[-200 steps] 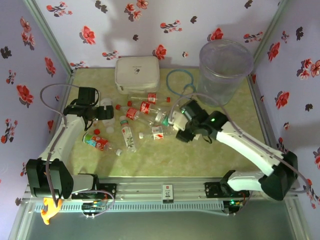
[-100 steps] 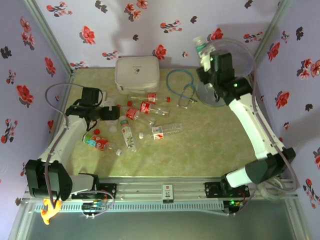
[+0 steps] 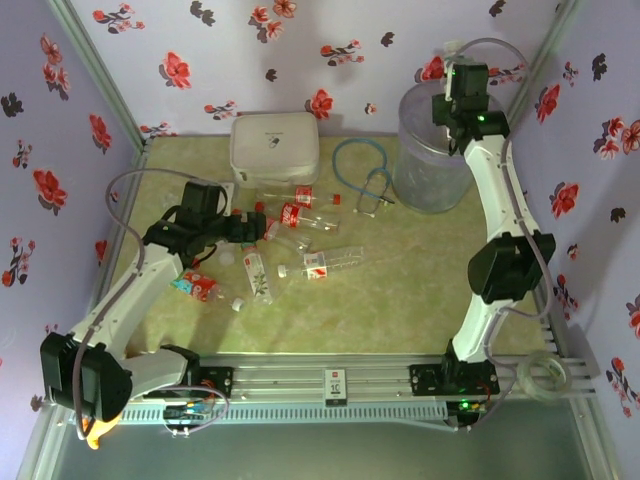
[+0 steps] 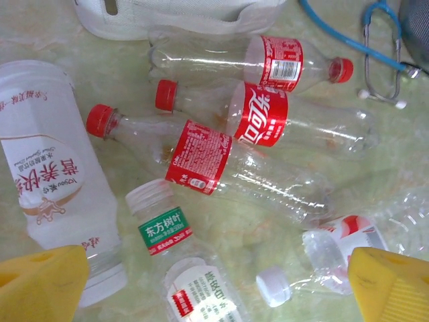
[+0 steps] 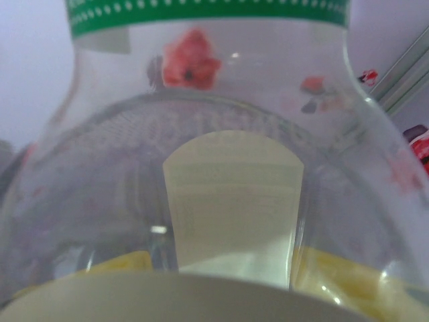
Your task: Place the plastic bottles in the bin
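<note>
Clamping a clear bottle (image 5: 214,134) with a green band between its yellow pads (image 5: 355,285), the right end effector (image 3: 453,62) hung high at the back right, by the rim of the bin (image 3: 425,180), which stood at the far right of the bench (image 3: 400,300). Whether the bottle was over the opening or just beside it was hard to judge from above. The left end effector (image 4: 214,288) was spread wide and empty, poised just above the heap of plastic bottles (image 4: 261,168) lying on their sides at the middle left of the bench. Behind the heap sat the white case (image 3: 274,147), and between the heap and the bin lay a stethoscope (image 3: 374,190).
</note>
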